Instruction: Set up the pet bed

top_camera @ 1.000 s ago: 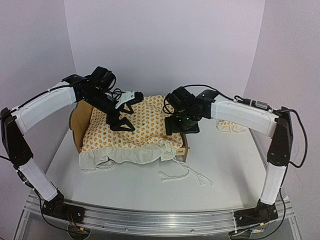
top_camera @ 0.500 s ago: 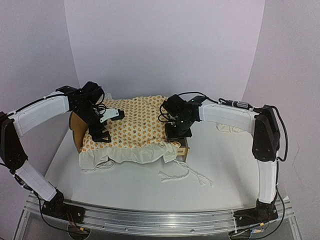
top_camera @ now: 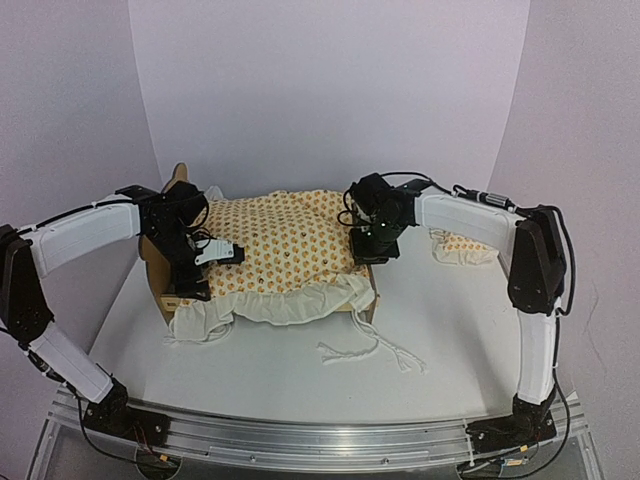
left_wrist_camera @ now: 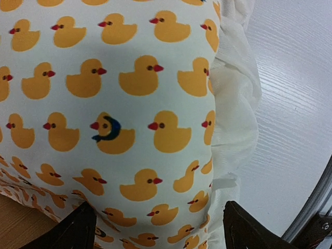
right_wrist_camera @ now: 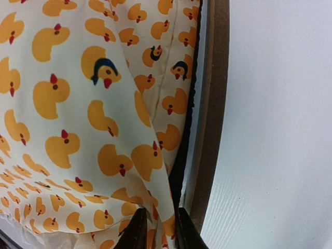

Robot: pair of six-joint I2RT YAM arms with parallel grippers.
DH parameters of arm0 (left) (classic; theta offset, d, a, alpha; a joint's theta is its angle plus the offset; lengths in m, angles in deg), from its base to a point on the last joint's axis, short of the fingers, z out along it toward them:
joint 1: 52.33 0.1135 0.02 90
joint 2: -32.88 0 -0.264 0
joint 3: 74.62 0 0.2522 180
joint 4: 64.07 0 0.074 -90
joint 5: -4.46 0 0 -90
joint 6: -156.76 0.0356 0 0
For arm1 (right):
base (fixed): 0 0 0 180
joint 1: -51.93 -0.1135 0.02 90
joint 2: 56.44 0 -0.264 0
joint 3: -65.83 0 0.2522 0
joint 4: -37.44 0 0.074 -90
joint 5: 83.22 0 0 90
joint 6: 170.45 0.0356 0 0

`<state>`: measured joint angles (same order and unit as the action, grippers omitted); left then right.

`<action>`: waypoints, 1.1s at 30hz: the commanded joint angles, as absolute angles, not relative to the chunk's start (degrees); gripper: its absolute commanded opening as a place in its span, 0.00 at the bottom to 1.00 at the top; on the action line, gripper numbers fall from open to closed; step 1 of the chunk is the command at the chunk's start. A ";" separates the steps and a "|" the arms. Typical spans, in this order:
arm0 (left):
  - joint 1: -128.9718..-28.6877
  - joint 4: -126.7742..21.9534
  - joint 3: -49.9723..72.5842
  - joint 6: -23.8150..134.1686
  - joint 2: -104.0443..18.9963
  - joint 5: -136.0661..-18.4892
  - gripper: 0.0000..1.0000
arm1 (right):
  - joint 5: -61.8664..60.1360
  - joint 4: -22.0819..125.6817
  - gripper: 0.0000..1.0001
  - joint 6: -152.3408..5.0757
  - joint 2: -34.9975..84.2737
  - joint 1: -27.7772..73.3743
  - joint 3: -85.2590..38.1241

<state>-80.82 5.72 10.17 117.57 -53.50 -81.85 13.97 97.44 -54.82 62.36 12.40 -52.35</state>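
Plywood shows at both ends of the small light pet bed (top_camera: 157,270), which stands on the white surface (top_camera: 260,370) a little left of centre. Its scalloped headboard is on the left arm's side and its low footboard is on the right arm's side. A white mattress cushion printed with orange ducks (top_camera: 290,240) lies across the frame and covers nearly all of it. The cushion's white ruffle spills over the near rail and down onto the surface.

The left fingers (left_wrist_camera: 244,233) hang over the headboard end of the cushion near its ruffled edge. They are spread wide apart with only the duck fabric below them and nothing between them.

The right fingers (right_wrist_camera: 136,231) are at the footboard end and drawn close together. They are pinched on a fold of the cushion's printed fabric just beside the brown wooden rail. A strip of the bed's dark base shows between cushion and rail there.

A small matching duck-print pillow with a white frill (top_camera: 458,247) lies on the surface to the right of the bed, behind the right arm and apart from the frame. A loose tangle of thin white cord (top_camera: 365,350) lies in front of the footboard.
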 commanded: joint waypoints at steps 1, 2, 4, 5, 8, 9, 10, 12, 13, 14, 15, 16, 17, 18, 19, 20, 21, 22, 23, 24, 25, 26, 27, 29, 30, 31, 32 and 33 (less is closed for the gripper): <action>-80.94 3.06 5.89 120.30 -51.01 -83.70 0.52 | 11.51 97.54 0.33 -55.31 60.02 12.63 -54.93; -80.90 2.94 6.42 120.07 -50.84 -83.57 0.38 | 11.62 97.56 0.36 -55.15 59.57 12.66 -55.07; -80.91 3.16 8.10 119.74 -50.71 -83.26 0.15 | 11.49 97.52 0.42 -54.88 58.62 12.51 -55.58; -80.90 3.01 8.62 119.79 -50.67 -83.31 0.07 | 11.39 97.53 0.44 -54.88 58.13 12.27 -56.10; -80.84 1.44 8.69 120.34 -50.43 -84.16 0.00 | 11.43 97.50 0.50 -56.04 56.92 10.44 -57.80; -80.85 0.72 8.99 120.12 -50.28 -84.19 0.00 | 12.00 97.35 0.53 -57.01 56.37 9.12 -58.36; -80.83 -0.34 9.54 119.38 -50.07 -84.17 0.00 | 12.67 96.98 0.55 -58.32 55.89 7.55 -59.00; -80.81 -2.48 12.17 117.26 -49.74 -83.91 0.00 | 14.97 95.56 0.58 -62.10 54.76 3.88 -59.78; -80.77 -3.42 13.71 115.98 -49.68 -83.55 0.00 | 15.75 94.11 0.59 -63.65 53.92 1.51 -59.61; -80.73 -4.09 15.10 114.89 -49.76 -83.15 0.00 | 15.39 91.70 0.60 -64.67 52.84 -0.35 -58.89; -80.72 -4.53 16.55 113.74 -49.93 -82.73 0.00 | 14.10 88.30 0.61 -65.28 51.62 -1.77 -57.29; -80.68 -4.77 18.17 112.19 -50.20 -82.08 0.00 | 11.82 83.57 0.61 -65.78 50.37 -3.47 -54.12; -80.57 -4.82 19.38 110.78 -50.57 -81.45 0.00 | 8.33 76.31 0.62 -66.18 49.00 -4.83 -49.81; -80.49 -4.97 20.06 109.79 -50.96 -80.81 0.00 | 3.81 68.49 0.62 -66.94 47.88 -6.52 -45.03; -80.46 -5.14 20.31 109.25 -51.34 -80.41 0.00 | 0.52 58.53 0.62 -67.74 47.29 -8.65 -39.50; -80.47 -5.31 20.36 108.96 -51.58 -80.18 0.00 | -1.37 49.47 0.62 -68.17 47.23 -10.49 -35.25; -80.46 -5.59 20.17 108.80 -51.74 -79.93 0.00 | -2.54 40.66 0.62 -68.23 48.26 -12.35 -31.31; -80.49 -5.93 19.91 108.77 -51.75 -79.80 0.00 | -3.41 34.60 0.61 -68.19 50.01 -13.81 -29.67; -80.45 -6.08 19.77 108.66 -51.76 -79.41 0.00 | -3.39 31.97 0.61 -67.85 52.55 -14.98 -29.97; -80.42 -6.15 19.84 108.41 -51.76 -79.15 0.00 | -2.92 30.81 0.60 -67.46 55.63 -15.61 -31.53; -80.43 -6.18 20.02 108.25 -51.80 -78.82 0.00 | -2.12 30.30 0.59 -67.11 58.54 -16.22 -33.47; -80.45 -6.09 20.23 108.13 -51.95 -78.38 0.00 | -0.99 30.11 0.58 -66.90 61.38 -16.54 -35.42; -80.49 -5.96 20.43 107.98 -52.01 -78.14 0.00 | 0.86 29.75 0.57 -66.81 64.40 -16.61 -37.10; -80.46 -5.90 20.60 107.95 -51.94 -77.92 0.00 | 3.91 28.58 0.54 -67.06 68.28 -16.58 -39.84; -80.47 -5.96 20.58 107.92 -51.92 -77.87 0.00 | 4.46 28.11 0.53 -67.67 70.14 -16.55 -41.14; -80.46 -5.97 20.50 107.93 -51.93 -77.80 0.00 | 5.05 27.98 0.51 -67.38 71.73 -16.54 -42.34; -80.42 -6.03 20.50 108.02 -51.93 -77.69 0.00 | 6.12 27.90 0.50 -66.68 73.14 -16.55 -43.26; -80.44 -6.14 20.52 108.05 -51.93 -77.55 0.00 | 7.43 27.80 0.48 -65.42 74.36 -16.59 -43.91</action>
